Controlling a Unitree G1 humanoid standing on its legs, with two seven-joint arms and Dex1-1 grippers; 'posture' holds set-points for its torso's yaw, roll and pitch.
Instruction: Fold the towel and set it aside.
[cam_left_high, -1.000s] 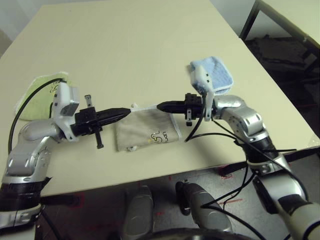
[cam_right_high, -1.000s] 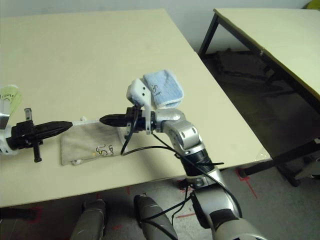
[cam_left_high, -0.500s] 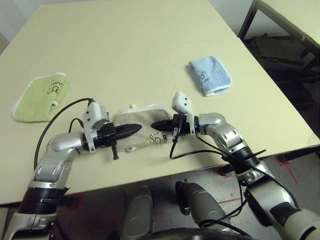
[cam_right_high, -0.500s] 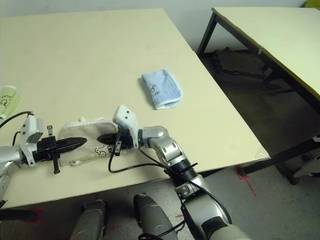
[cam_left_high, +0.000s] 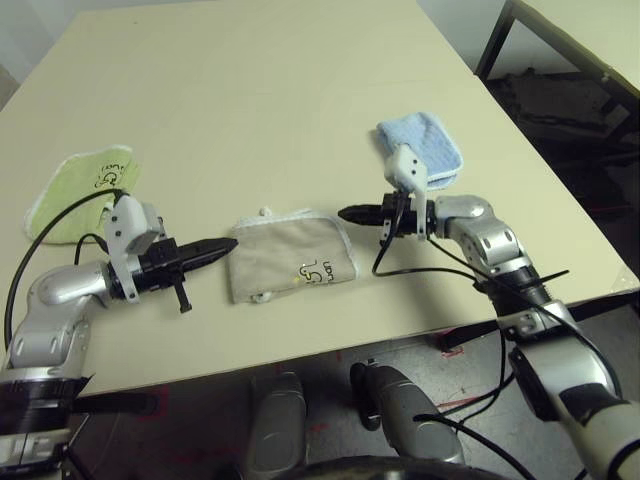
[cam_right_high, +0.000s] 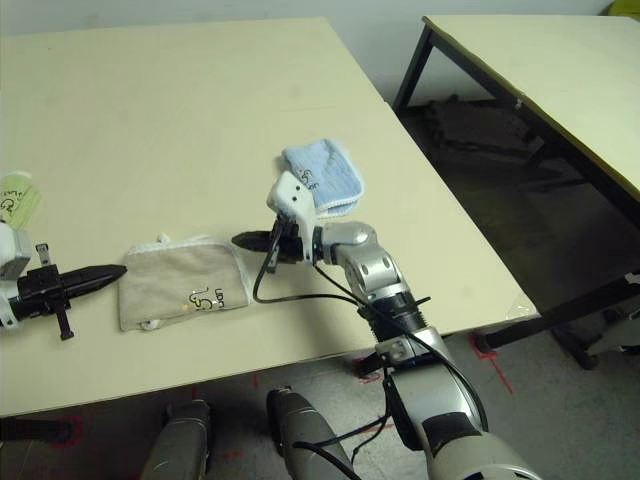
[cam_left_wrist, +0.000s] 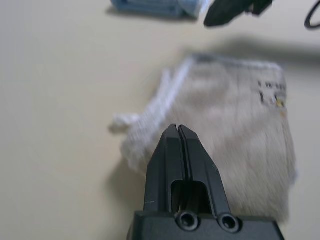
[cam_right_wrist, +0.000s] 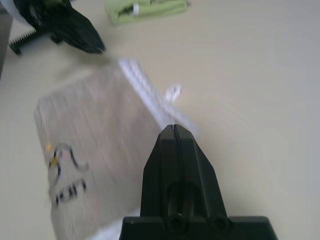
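The towel (cam_left_high: 291, 259) lies folded into a small beige rectangle near the table's front edge, its dark logo facing up and white edging along its far side. My left gripper (cam_left_high: 230, 243) is shut and empty, its tip just left of the towel's edge. My right gripper (cam_left_high: 345, 213) is also shut and empty, hovering just off the towel's right far corner. In the left wrist view the shut fingers (cam_left_wrist: 179, 150) point at the towel (cam_left_wrist: 240, 135); in the right wrist view the shut fingers (cam_right_wrist: 175, 150) hang over the towel (cam_right_wrist: 95, 135).
A light-green folded towel (cam_left_high: 82, 193) lies at the left of the table. A light-blue folded towel (cam_left_high: 430, 145) lies to the right, behind my right wrist. The table's front edge (cam_left_high: 300, 355) runs close below the beige towel. A second table (cam_right_high: 560, 70) stands at the far right.
Both grippers have drawn off the folded towel and apart, the left to the left, the right to the right and away. The towel stays flat where it was.
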